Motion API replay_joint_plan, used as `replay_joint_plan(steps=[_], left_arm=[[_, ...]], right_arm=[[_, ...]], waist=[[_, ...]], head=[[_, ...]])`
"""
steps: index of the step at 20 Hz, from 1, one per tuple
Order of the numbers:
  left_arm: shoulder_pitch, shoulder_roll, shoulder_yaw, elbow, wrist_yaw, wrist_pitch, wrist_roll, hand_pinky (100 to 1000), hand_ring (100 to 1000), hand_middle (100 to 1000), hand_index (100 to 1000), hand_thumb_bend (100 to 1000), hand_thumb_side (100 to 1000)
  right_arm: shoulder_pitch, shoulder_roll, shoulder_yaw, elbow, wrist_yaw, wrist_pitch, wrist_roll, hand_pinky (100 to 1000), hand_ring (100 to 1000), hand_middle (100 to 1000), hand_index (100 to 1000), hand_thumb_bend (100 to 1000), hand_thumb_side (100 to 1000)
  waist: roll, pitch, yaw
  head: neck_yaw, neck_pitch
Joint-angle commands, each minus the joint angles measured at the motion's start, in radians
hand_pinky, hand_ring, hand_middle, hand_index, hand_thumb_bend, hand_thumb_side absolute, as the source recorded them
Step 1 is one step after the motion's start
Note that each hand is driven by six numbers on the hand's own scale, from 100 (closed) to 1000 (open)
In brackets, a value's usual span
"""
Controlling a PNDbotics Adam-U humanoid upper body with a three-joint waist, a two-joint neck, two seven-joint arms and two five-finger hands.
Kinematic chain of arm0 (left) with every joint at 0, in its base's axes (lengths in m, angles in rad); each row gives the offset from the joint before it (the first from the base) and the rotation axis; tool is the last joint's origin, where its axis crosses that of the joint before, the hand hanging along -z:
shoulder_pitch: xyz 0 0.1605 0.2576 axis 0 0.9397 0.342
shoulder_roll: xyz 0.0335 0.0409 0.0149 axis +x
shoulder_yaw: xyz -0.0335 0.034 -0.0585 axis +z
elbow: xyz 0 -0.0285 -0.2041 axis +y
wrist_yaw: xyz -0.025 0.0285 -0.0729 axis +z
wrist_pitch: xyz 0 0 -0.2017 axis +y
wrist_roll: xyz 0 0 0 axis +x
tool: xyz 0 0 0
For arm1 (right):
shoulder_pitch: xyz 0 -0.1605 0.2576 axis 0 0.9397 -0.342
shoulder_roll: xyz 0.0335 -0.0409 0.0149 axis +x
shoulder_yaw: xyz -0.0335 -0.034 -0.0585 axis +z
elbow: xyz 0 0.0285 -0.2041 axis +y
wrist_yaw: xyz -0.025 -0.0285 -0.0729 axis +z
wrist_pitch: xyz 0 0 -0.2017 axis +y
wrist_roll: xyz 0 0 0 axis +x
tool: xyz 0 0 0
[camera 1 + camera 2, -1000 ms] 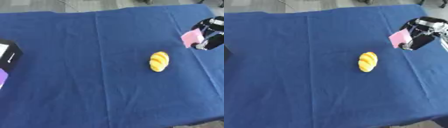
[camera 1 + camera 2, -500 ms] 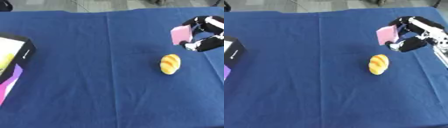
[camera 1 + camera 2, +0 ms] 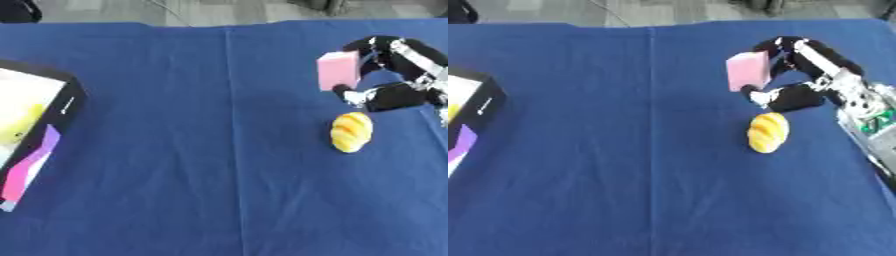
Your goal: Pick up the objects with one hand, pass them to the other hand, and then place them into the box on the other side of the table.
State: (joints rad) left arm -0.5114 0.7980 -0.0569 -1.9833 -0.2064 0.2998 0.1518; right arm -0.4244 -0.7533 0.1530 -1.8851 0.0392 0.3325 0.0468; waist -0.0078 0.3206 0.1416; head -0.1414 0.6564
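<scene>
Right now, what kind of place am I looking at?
Probably a robot test bench: a table under a blue cloth, a robot's right hand holding a pink block, a yellow bread-like item and a box.

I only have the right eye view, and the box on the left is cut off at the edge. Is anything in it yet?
Observer: The left eye view shows more of the box. A yellow thing lies inside it, on a pale floor.
Operator: Anything else in there?
Observer: A pink strip at the box's near end, next to the purple patch you can see. I cannot tell what it is.
Operator: Does the left hand show on that side?
Observer: No, it shows in neither view. Only the right hand shows, pinching the pink block just beyond the bread.
</scene>
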Motion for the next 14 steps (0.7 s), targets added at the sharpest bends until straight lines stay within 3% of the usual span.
replay_joint_plan(steps=[1, 10, 14], left_arm=[[-0.038, 0.065, -0.028, -0.017, -0.034, -0.011, -0.061, 809, 739, 725, 822, 550, 424], [-0.137, 0.107, -0.108, -0.017, -0.075, -0.041, -0.226, 814, 750, 738, 837, 577, 421], [-0.194, 0.102, -0.14, -0.017, -0.073, -0.069, -0.281, 815, 756, 743, 838, 577, 423]], right_arm=[[-0.02, 0.041, 0.027, -0.045, 0.022, 0.002, -0.059, 778, 538, 475, 663, 100, 100], [-0.038, 0.166, 0.115, -0.081, 0.099, -0.032, -0.224, 772, 535, 466, 654, 100, 100], [-0.049, 0.202, 0.17, -0.058, 0.158, -0.042, -0.259, 771, 535, 465, 651, 100, 100]], waist=[[0.002, -0.032, 0.001], [0.004, -0.043, -0.001], [0.005, -0.046, 0.002]], head=[[0.01, 0.004], [0.028, 0.019], [0.028, 0.024]])
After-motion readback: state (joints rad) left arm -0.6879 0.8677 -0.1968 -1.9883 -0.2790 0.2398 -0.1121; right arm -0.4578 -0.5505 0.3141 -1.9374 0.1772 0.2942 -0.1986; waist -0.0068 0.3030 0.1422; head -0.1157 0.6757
